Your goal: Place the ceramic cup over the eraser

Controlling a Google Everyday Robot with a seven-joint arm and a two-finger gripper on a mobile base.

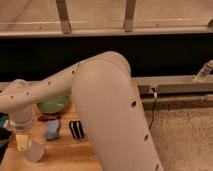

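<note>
Plain off-white, handleless ceramic cup (pixel 35 150) at near left of wooden tabletop (pixel 65 156), just beside gripper (pixel 22 141), grip state impossible to tell; black striped eraser (pixel 76 129) apart, rightward.

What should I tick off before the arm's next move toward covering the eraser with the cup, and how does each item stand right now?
1. Eraser in view and uncovered on the table: ok.
2. Ceramic cup found, at the table's front left, right beside the gripper: ok.
3. Gripper has a secure hold on the cup: cannot tell.
4. Cup's mouth turned downward: cannot tell.
5. Cup placed over the eraser: not ok; the two are apart.
6. Path to the eraser: the blue-grey pad lies beside the eraser on the cup's side, so likely a lift over it is needed: not ok. The green dish sits farther back.
</note>
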